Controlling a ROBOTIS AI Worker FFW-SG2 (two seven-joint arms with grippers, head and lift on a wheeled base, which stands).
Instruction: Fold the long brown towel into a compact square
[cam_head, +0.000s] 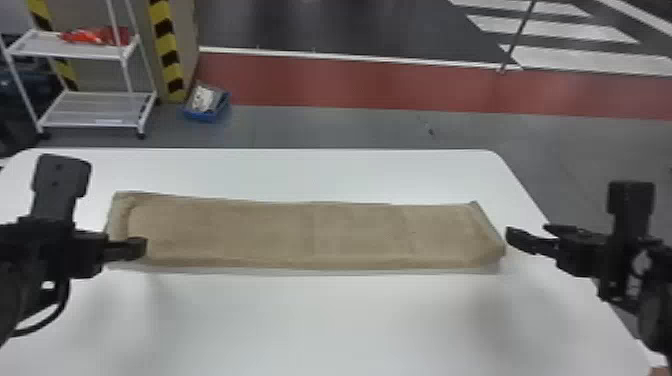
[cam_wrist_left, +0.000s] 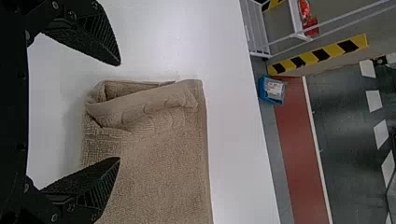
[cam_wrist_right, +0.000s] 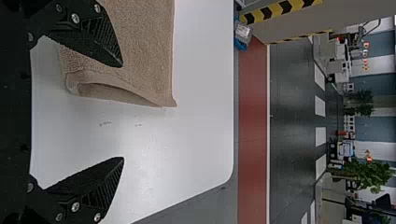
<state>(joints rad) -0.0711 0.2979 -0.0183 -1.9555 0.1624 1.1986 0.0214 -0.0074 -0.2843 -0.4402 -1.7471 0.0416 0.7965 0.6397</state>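
Observation:
The brown towel (cam_head: 310, 235) lies as a long, narrow strip across the white table. My left gripper (cam_head: 137, 247) is at the towel's left end in the head view; my right gripper (cam_head: 525, 235) is just beyond its right end. In the left wrist view the gripper (cam_wrist_left: 119, 112) stands open, with the towel's rolled-over end (cam_wrist_left: 144, 102) beyond its fingers. Open as well, the right gripper (cam_wrist_right: 123, 112) has the towel's folded end (cam_wrist_right: 116, 91) near one finger in the right wrist view. Nothing is gripped by either one.
The white table (cam_head: 320, 320) extends in front of and behind the towel. Past its far edge, a white wire rack (cam_head: 95, 107) and a blue bin (cam_head: 206, 104) stand on the floor at the left.

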